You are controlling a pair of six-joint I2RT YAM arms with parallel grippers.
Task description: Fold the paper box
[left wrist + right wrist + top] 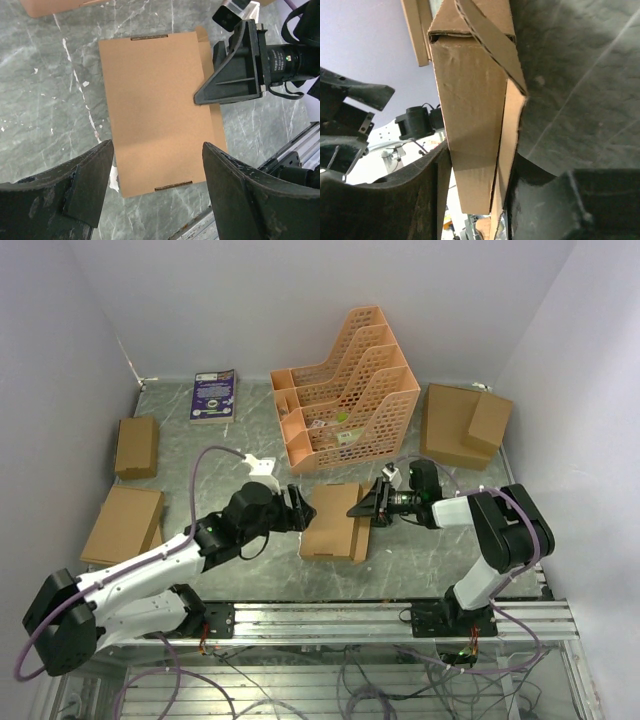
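Observation:
The paper box (330,522) lies flat in the middle of the table as a shallow brown rectangle with its lid side up (155,110). My left gripper (300,510) hovers at its left edge, open, with both fingers spread less wide than the box's near end (157,150) and holding nothing. My right gripper (362,510) reaches in from the right. Its jaws stand on either side of the box's right side wall (470,100) and a loose flap (507,130), pressed against the cardboard (477,165).
An orange lattice file rack (345,390) stands behind the box. Ready-made brown boxes sit at the left (137,445) (124,523) and back right (465,425). A dark book (214,395) lies at the back. A metal rail (400,615) runs along the near edge.

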